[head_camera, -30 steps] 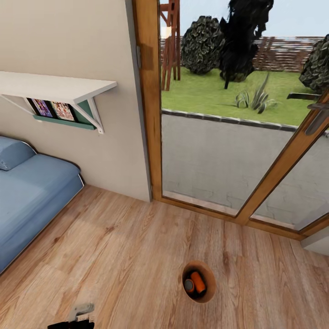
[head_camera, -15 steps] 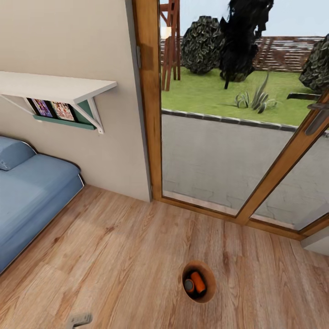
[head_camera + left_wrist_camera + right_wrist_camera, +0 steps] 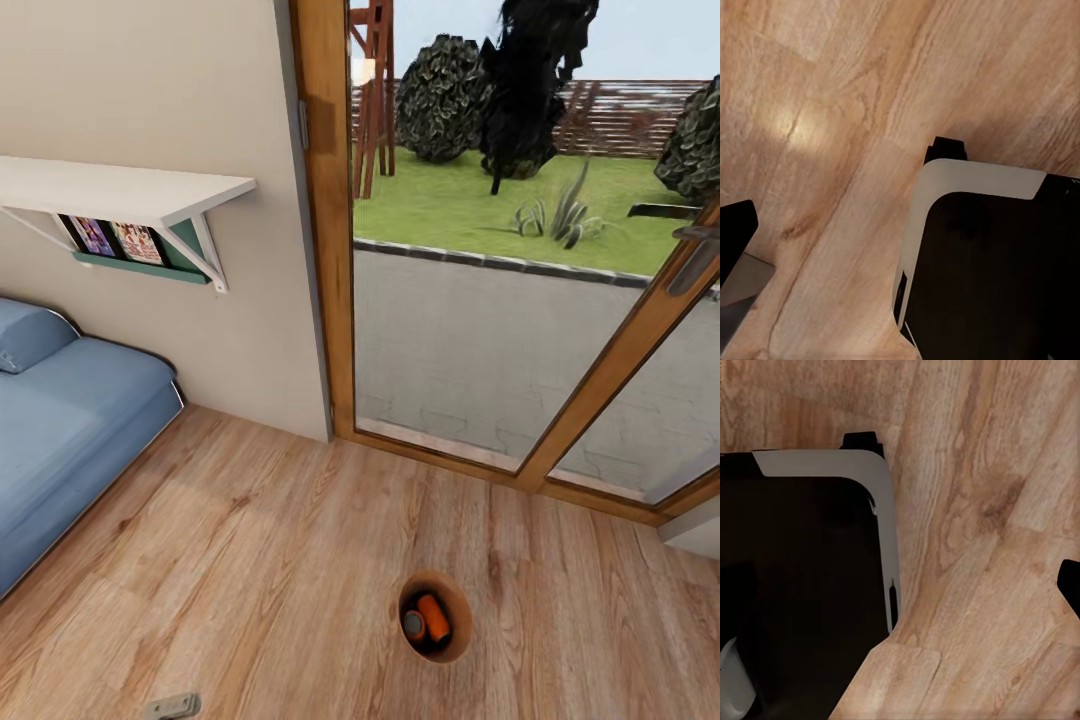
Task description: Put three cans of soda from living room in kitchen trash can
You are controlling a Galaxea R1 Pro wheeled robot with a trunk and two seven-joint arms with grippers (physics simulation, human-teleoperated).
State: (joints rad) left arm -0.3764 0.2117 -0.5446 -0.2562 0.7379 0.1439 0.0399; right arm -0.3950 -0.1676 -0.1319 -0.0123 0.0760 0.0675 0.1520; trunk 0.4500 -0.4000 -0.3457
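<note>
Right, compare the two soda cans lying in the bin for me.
In the head view, the right can shows its bright-orange side along its length, while the left can shows mainly its grey metal end, pointing up. The right one sits nearer the glass doors. Both rest touching inside the copper-brown bin.

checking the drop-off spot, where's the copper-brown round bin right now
In the head view the copper-brown round bin stands on the wooden floor at lower centre-right, in front of the wood-framed glass doors, with orange cans inside.

Blue sofa [image 3: 70, 440] against the wall beneath a white shelf [image 3: 120, 190]; wood-framed glass door [image 3: 500, 300] facing a lawn [image 3: 480, 210]; wooden floor [image 3: 250, 560]; possibly magazines [image 3: 115, 240] under the shelf.
</note>
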